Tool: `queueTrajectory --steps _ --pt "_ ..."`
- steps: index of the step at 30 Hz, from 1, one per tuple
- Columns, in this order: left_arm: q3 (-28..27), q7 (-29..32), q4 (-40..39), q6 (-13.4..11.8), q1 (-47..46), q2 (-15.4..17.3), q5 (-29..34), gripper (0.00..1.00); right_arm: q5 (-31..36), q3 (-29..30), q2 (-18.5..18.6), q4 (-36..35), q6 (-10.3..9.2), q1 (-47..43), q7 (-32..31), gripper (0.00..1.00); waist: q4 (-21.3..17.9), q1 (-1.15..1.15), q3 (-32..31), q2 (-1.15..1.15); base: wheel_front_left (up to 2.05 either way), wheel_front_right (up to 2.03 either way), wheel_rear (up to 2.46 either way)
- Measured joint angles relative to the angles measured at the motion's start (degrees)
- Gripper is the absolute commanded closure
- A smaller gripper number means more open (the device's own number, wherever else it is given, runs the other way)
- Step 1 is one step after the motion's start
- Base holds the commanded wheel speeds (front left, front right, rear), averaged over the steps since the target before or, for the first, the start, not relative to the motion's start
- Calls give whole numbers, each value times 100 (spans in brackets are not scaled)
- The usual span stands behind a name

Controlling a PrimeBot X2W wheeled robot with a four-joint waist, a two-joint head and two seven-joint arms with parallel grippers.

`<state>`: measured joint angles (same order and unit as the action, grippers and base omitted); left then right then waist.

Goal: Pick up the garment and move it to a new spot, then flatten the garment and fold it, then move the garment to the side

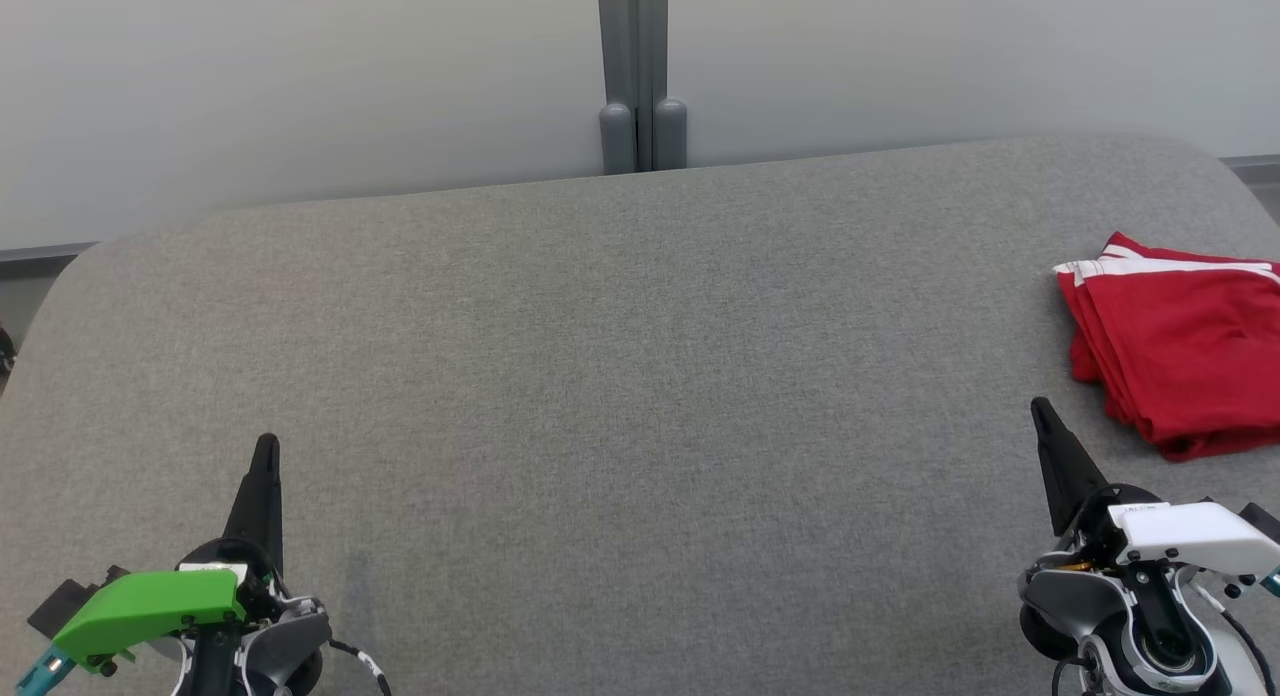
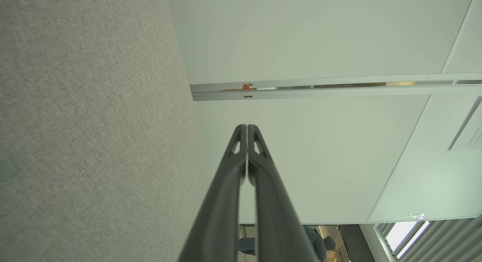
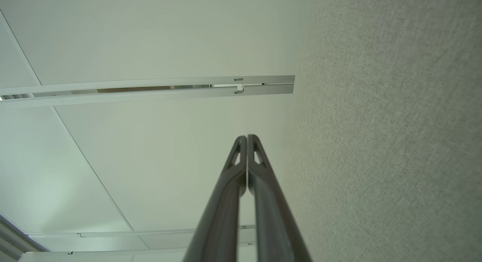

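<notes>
The garment (image 1: 1180, 346) is red with white stripes and lies folded at the far right of the grey fabric table (image 1: 620, 376), partly cut off by the head view's edge. My right gripper (image 1: 1040, 408) is shut and empty at the lower right, its tip a short way to the lower left of the garment, apart from it. At the lower left, my left gripper (image 1: 266, 444) is shut and holds nothing. In the left wrist view the left gripper (image 2: 247, 127) has its fingers pressed together, and the right wrist view shows the right gripper (image 3: 247, 137) the same way.
A pale partition wall with a grey post (image 1: 640, 76) stands behind the table's far edge. The table's corners are rounded. In the left wrist view a person (image 2: 316, 245) shows low in the background beside window blinds (image 2: 433, 239).
</notes>
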<state>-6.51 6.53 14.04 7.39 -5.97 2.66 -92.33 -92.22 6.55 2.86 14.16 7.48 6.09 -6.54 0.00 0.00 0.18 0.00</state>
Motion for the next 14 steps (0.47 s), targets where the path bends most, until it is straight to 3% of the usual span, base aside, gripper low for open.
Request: queueTrajectory --steps 14 --pt "0 0 0 0 0 0 0 100 0 0 0 0 0 0 0 100 0 0 0 0 0 0 0"
